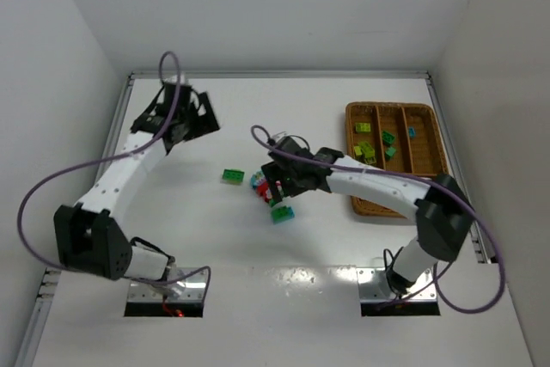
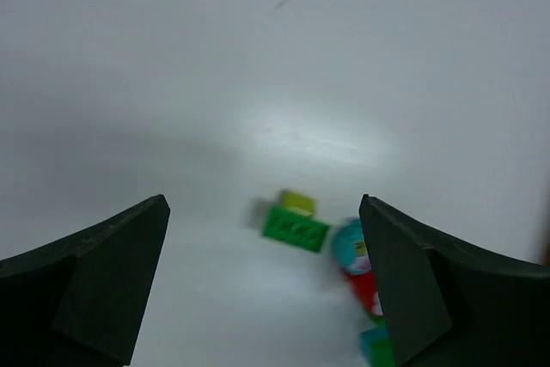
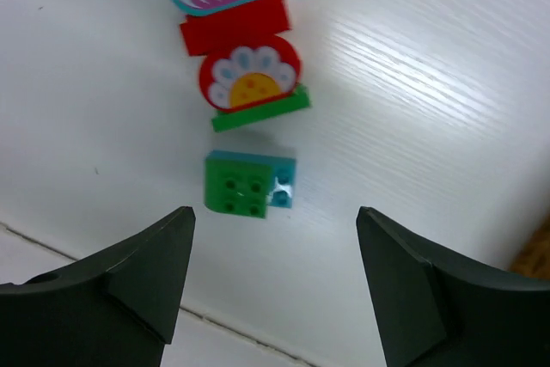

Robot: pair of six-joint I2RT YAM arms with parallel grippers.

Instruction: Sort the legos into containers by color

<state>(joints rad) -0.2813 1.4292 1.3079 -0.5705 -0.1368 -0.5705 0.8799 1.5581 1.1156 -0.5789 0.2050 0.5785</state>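
The right hand (image 3: 273, 242) gapes wide, empty; the small green-on-teal plastic studded brick (image 3: 247, 183) lies on the white worktop (image 3: 430, 83) just ahead of its fingertips, left of the brown woven wicker tray (image 1: 349, 139).

Robotics lab test cell: white table (image 1: 258, 251) boxed by plain white walls (image 1: 51, 58), aluminium rails (image 1: 284, 73) along its edges, two cabled robot arms (image 1: 129, 169) bolted to metal base plates (image 1: 163, 300).

right claw (image 1: 273, 188) by bricks (image 1: 283, 213), wicker tray (image 1: 396, 107)
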